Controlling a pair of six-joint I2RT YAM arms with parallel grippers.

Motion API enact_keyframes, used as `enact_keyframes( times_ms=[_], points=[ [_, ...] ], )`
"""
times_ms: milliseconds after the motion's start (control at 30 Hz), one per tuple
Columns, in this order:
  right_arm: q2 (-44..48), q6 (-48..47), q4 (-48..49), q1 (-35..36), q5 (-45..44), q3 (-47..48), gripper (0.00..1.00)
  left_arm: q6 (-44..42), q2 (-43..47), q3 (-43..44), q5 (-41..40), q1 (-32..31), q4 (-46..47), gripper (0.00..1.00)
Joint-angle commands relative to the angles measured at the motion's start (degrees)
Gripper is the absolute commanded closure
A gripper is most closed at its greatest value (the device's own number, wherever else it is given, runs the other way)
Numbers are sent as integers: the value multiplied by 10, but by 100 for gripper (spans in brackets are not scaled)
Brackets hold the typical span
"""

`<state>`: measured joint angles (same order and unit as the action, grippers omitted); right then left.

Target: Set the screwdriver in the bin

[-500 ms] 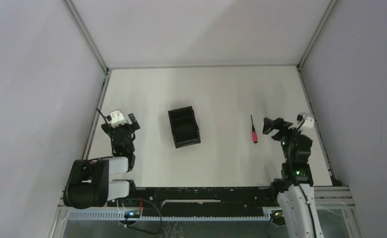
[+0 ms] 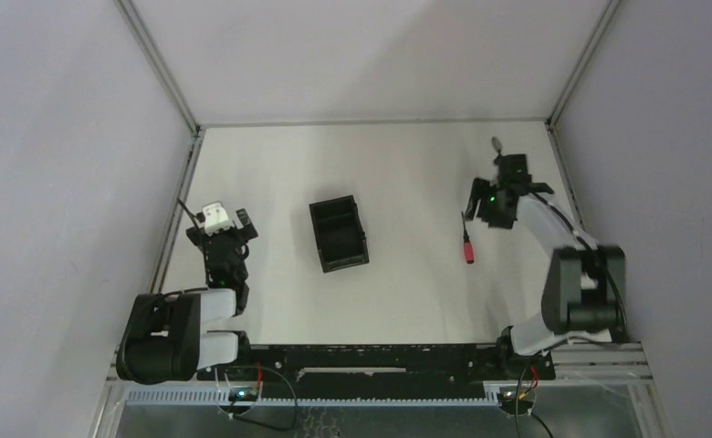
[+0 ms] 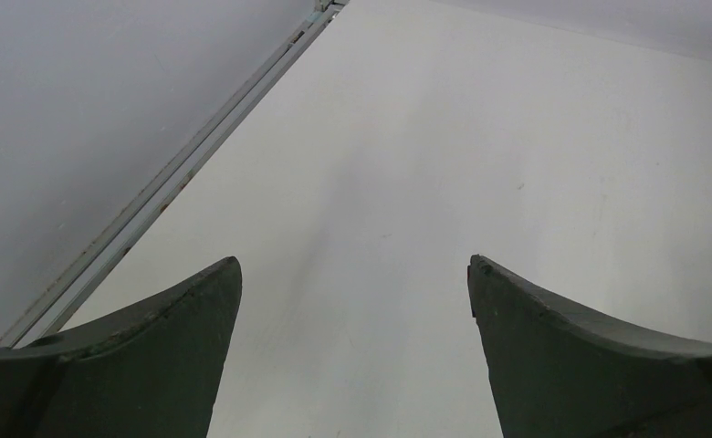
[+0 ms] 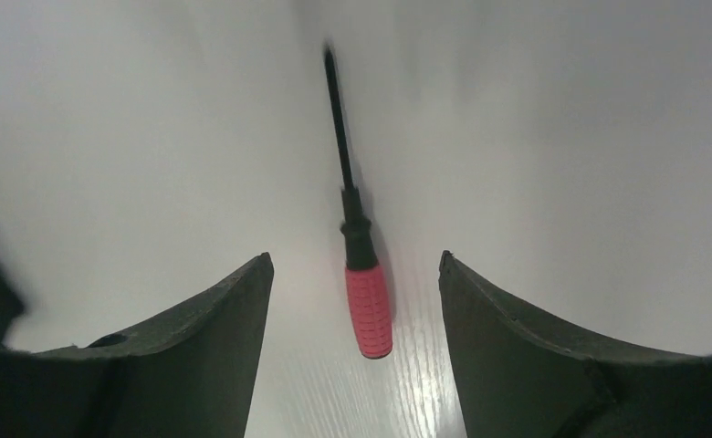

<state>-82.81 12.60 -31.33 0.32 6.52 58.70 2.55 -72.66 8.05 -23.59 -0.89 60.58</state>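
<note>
The screwdriver (image 2: 467,243), red handle and thin black shaft, lies on the white table right of centre, with its shaft pointing to the far side. The black two-compartment bin (image 2: 317,239) stands left of centre, empty. My right gripper (image 2: 474,207) is open and hangs over the screwdriver's far end. In the right wrist view the screwdriver (image 4: 368,308) lies on the table between my open right gripper's (image 4: 354,257) fingers, not touching them. My left gripper (image 2: 240,222) is open and empty at the near left, and its wrist view (image 3: 352,265) shows bare table, grey wall and a frame rail.
Grey walls with metal frame rails (image 2: 177,196) close the table on the left, right and far sides. A black rail (image 2: 371,351) runs along the near edge between the arm bases. The right arm's elbow (image 2: 590,283) stands near the right wall.
My right arm has unfolded from the near right and reached out toward the far side, and its gripper is now over the screwdriver. The screwdriver, the bin and the left arm have not moved.
</note>
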Motion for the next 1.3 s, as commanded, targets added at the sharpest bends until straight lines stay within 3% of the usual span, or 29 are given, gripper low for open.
enact_keyframes(
  times_ms=[0,167,200,367,467,667,767,967,1167,1267],
  points=[
    [-89,-13,-80,44,-39,17,25,-6,2,24,5,0,17,2],
    [-159,-11,-64,58,-73,18,36,-6,2,24,5,0,17,2],
    [-172,-12,-64,62,-83,18,43,-6,2,24,6,0,16,2],
    [-191,-19,-111,74,-130,53,100,-7,2,24,5,0,17,2],
    [-162,-33,-197,83,-157,132,100,-6,2,24,5,0,16,2],
    [-133,-20,-464,86,-150,378,100,-6,2,24,5,0,17,2],
    [-129,0,-532,94,-161,464,100,-6,2,24,5,0,17,2],
    [-110,44,-464,134,-107,482,100,-7,2,24,5,0,17,2],
    [-155,75,-299,310,-11,499,100,-6,2,24,5,0,17,2],
    [-203,46,-244,397,19,538,100,-6,2,24,5,0,17,2]
  ],
)
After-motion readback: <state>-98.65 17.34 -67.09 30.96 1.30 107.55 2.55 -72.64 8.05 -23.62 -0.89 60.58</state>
